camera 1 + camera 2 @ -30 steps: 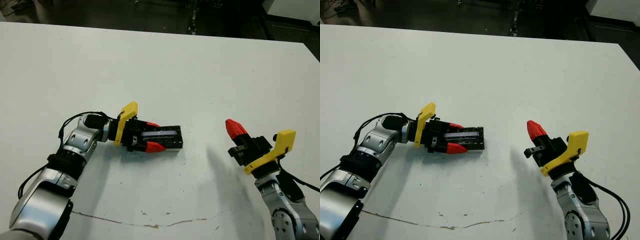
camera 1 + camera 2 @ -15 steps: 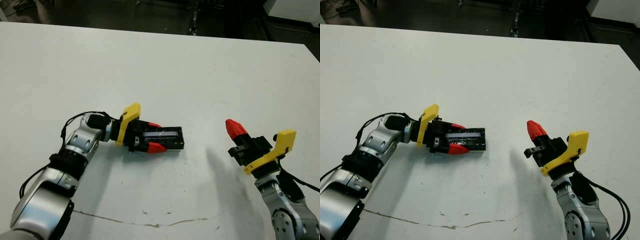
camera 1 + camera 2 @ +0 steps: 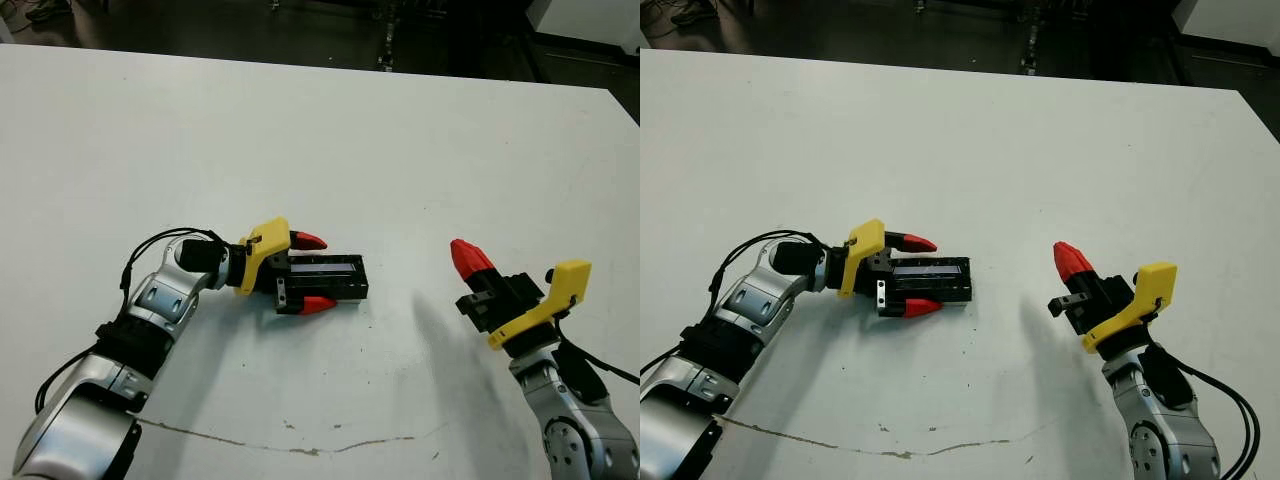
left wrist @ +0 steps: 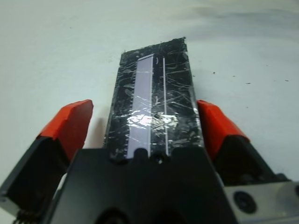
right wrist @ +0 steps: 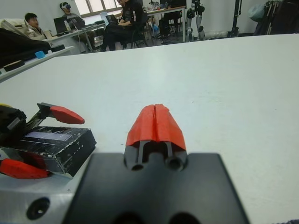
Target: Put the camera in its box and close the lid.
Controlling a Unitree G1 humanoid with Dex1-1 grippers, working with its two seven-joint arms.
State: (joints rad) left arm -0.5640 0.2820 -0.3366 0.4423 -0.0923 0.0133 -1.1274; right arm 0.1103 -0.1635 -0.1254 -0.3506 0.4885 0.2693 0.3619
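The glossy black lid [image 3: 338, 274] with its pale silvery strip lies flat on the white table [image 3: 400, 150], left of centre. It reads as a closed black block [image 5: 56, 147]; only a thin white rim of the box shows, and the camera is hidden. My left gripper [image 3: 313, 272] is open, and its red fingertips [image 4: 70, 123] stand on either side of the lid's near end with a gap on one side only. My right gripper [image 3: 468, 258] hovers to the right of the lid, well apart from it. It is shut on nothing, with the red tips [image 5: 155, 123] pressed together.
A thin brown mark [image 3: 290, 445] runs across the table near its front edge. The table's far edge [image 3: 400, 72] meets a dark floor. In the right wrist view, people [image 5: 124, 21] sit at desks beyond the table.
My left gripper has opened: its fingers, shut on the lid before, now stand wider, with a gap on one side only. The lid has stayed in place. The right arm has not moved.
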